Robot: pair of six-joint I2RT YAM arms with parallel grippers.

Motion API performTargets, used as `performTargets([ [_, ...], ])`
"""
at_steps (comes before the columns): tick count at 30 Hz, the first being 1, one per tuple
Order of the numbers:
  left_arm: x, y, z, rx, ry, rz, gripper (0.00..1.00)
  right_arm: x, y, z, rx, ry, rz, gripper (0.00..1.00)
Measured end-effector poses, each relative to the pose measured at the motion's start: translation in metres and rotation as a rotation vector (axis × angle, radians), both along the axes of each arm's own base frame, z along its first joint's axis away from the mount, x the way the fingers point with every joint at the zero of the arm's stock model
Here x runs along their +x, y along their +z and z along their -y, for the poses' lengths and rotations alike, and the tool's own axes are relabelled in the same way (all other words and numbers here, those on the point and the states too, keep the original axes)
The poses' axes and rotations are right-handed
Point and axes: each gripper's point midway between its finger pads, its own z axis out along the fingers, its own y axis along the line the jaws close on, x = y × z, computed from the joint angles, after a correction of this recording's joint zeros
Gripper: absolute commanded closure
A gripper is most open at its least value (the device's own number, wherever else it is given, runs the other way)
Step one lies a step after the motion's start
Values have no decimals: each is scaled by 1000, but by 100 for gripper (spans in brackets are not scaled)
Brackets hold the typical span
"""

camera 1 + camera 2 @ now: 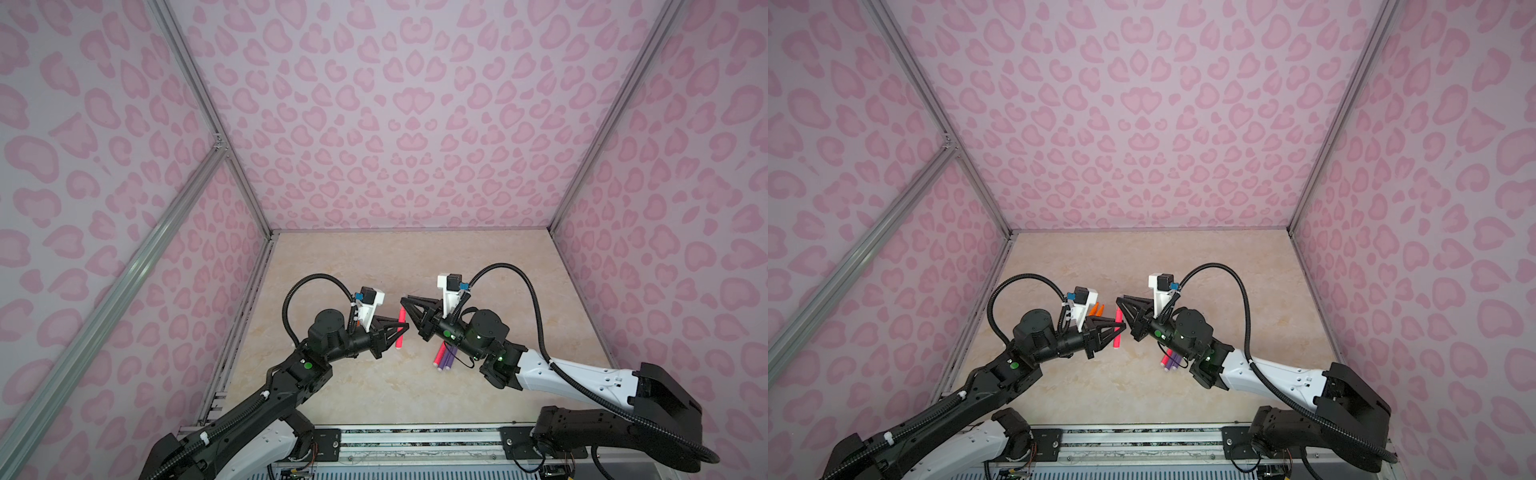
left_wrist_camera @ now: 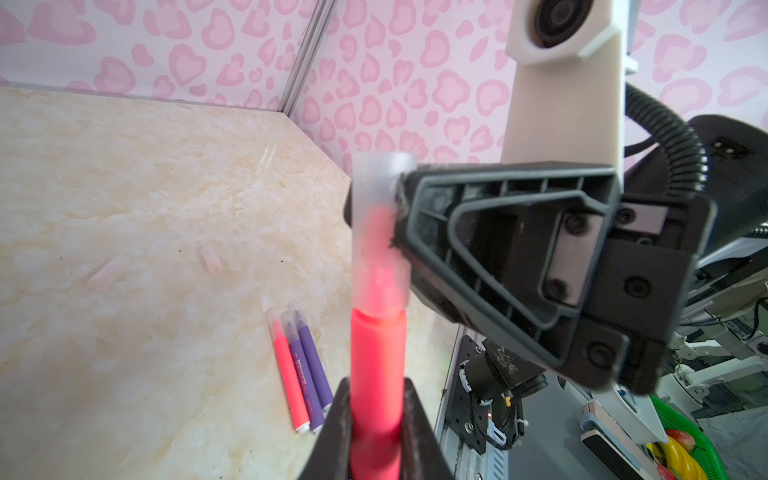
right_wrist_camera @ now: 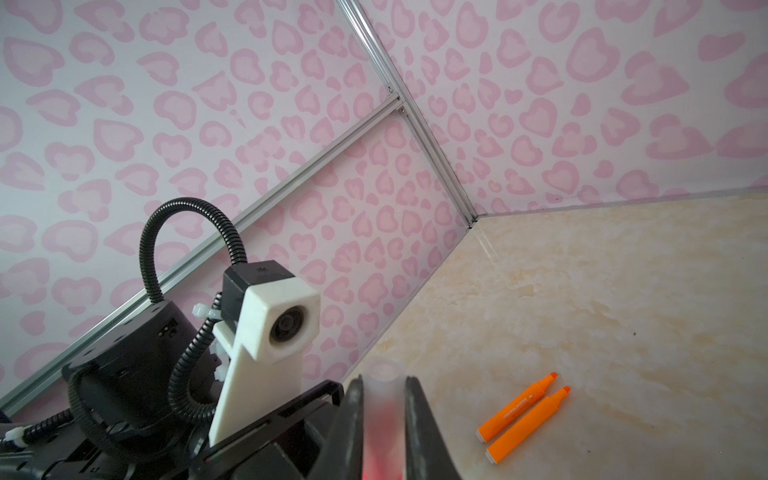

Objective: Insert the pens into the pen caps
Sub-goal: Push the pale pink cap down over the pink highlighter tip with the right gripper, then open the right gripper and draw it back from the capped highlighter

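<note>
The left gripper (image 2: 376, 399) pinched the pink-red pen (image 2: 377, 357); the pen cap (image 2: 378, 232) sat between the jaws of the right gripper (image 3: 384, 380), grip unclear, and any drag there could pull it off.

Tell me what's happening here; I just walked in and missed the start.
The left tool grips a pink-red pen, and the right tool sits around a pale pen cap already over its tip; whether it's gripping is unclear. Three capped pens lie on the table; two orange pens and two loose caps wait.
</note>
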Motion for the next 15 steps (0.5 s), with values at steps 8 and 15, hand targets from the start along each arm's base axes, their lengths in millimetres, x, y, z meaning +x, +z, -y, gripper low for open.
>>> performTargets([
  [8,6,1,-3,2,41,9,96,10,16,2,-17,-44,-16,35],
  [15,9,0,-5,7,59,13,96,37,35,-3,-72,-130,-72,41],
])
